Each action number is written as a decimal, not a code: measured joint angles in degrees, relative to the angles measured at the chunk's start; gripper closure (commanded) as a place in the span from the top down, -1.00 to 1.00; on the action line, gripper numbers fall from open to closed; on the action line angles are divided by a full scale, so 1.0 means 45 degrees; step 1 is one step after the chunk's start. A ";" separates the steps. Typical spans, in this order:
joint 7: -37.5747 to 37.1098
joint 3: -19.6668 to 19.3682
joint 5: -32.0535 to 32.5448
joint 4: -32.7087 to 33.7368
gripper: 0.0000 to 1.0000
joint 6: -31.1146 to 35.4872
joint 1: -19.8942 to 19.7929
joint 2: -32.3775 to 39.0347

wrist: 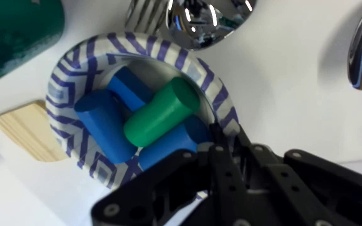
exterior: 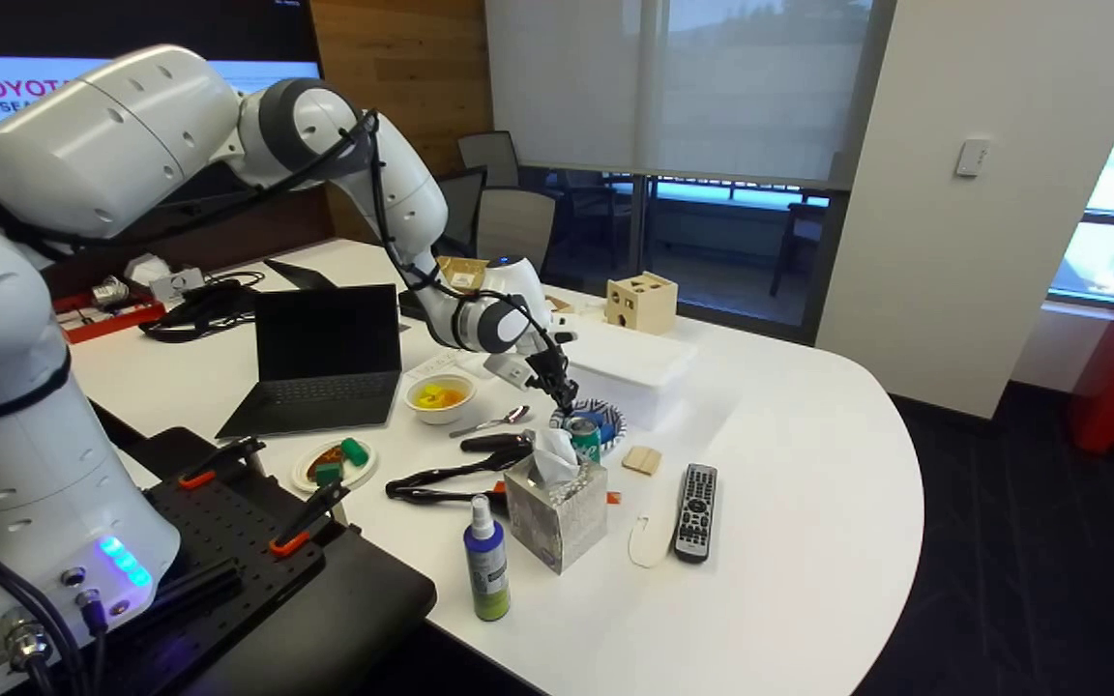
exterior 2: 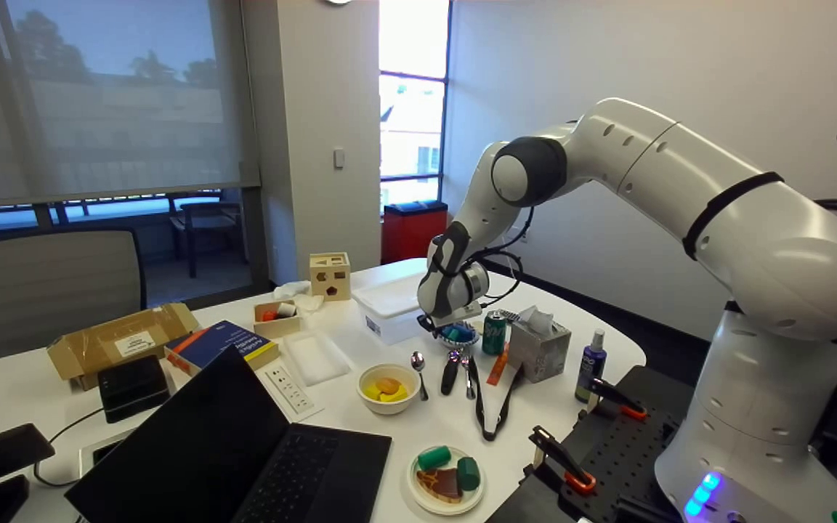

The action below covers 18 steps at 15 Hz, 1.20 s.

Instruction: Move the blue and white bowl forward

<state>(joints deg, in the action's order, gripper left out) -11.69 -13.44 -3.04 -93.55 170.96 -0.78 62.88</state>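
The claw (exterior 2: 431, 328) is positioned at the edge of the blue and white bowl (exterior 2: 458, 343); just beside it, a green can (exterior 2: 493, 334) is stood upright on the tabletop (exterior 2: 420, 427).

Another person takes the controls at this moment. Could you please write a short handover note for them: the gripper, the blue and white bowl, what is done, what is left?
Gripper: shut on the rim of the blue and white bowl, one of its fingers inside, the other outside.
Bowl: near the can and the white box; holds three blue blocks and one green block.
Done: rim gripped.
Left: move the bowl forward and let go. I cannot tell whether it is lifted or how far it has come.
Watch: the fork lies close to the rim.
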 measured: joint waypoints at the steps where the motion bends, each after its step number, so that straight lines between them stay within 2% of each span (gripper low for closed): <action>1: 0.0000 0.0000 0.0000 -0.0005 -0.95 0.0000 0.0042 -0.0069; 5: -0.0023 -0.0103 0.0000 -0.0050 -0.95 -0.0160 0.0520 -0.0379; 8: -0.0519 -0.0436 0.0000 -0.0039 -0.95 -0.0889 0.1177 -0.0549; 15: -0.2720 -0.1870 0.0426 0.0221 -0.95 -0.4025 0.3109 -0.0596; 18: -0.3567 -0.2037 0.1004 0.0543 -0.95 -0.5227 0.3539 -0.0596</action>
<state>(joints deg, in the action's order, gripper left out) -27.74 -22.60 1.48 -91.11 147.44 15.14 60.20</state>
